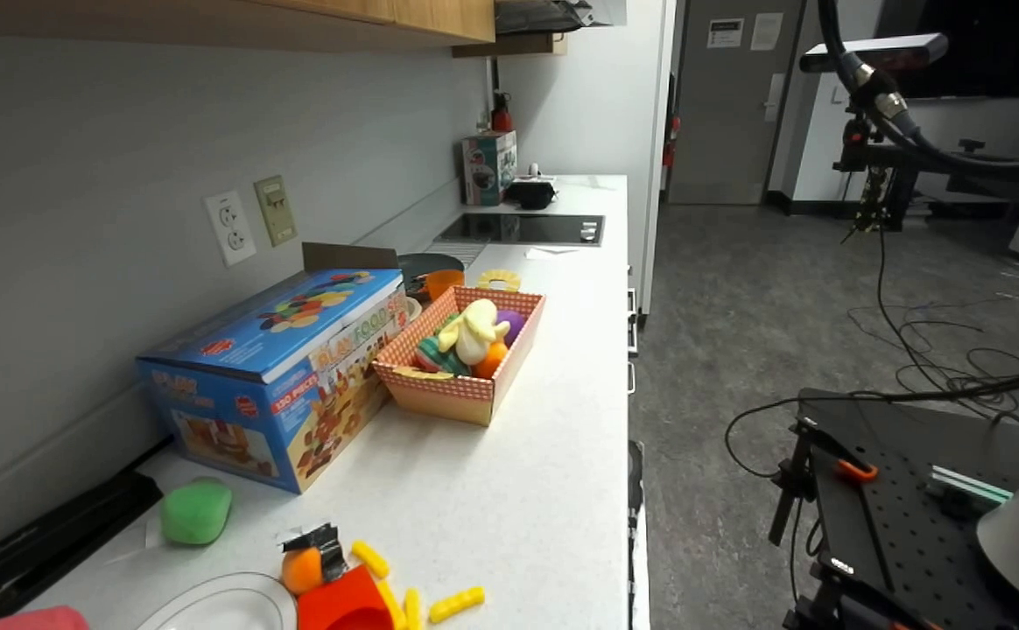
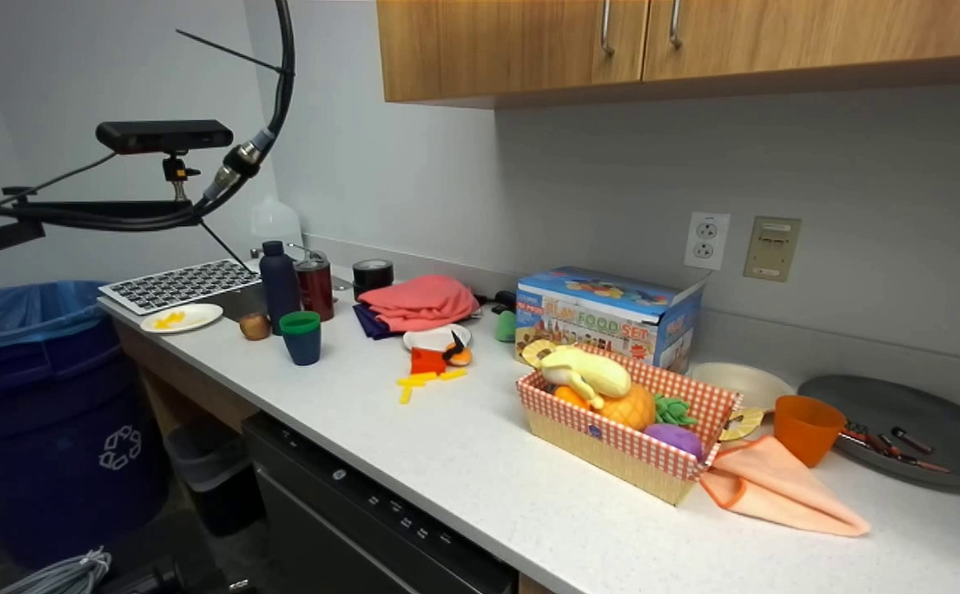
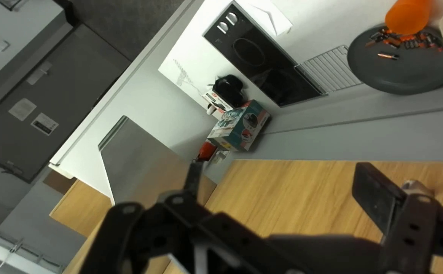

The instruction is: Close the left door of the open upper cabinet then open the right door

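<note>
Nearest the lens in the wrist view: gripper [image 3: 279,175], two fingers [image 3: 375,198] spread wide, nothing held. One handle [image 3: 415,186] lies at 3 o'clock from the gap, just outside the 3 o'clock finger; contact can't be told. The cabinet [image 2: 694,58] spans 12 to 2 o'clock in an exterior view: left door [image 2: 513,49] and right door [image 2: 826,37], both apparently closed; two handles [image 2: 606,29], axes roughly 12 to 6. Opening the right seems next; the robot likely needs shifting toward 3 o'clock.
</note>
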